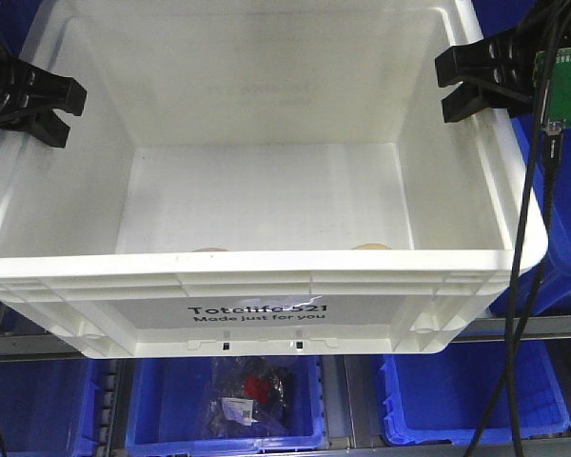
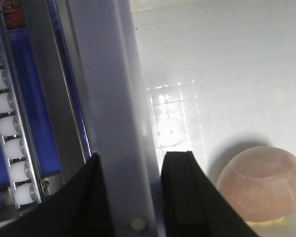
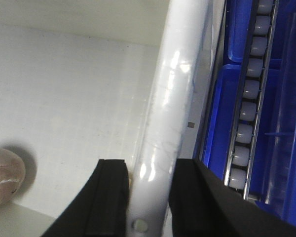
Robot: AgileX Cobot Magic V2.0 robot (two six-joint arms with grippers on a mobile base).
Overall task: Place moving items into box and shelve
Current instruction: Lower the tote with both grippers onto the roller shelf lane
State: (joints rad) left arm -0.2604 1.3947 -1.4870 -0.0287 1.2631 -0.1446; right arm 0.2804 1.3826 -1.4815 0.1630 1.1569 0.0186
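The white Totelife crate [image 1: 257, 314] hangs above blue bins [image 1: 224, 400], gripped on both side rims. The left gripper [image 2: 130, 197] and right gripper [image 3: 148, 197] each clench a rim; 2 pale balls [image 2: 261, 182] lie inside.

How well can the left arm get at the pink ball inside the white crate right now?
Probably not as things stand. The left gripper is clamped on the white crate's side rim, one finger inside, one outside. The pink ball lies uncovered on the crate floor nearby, so letting go first would leave the way open.
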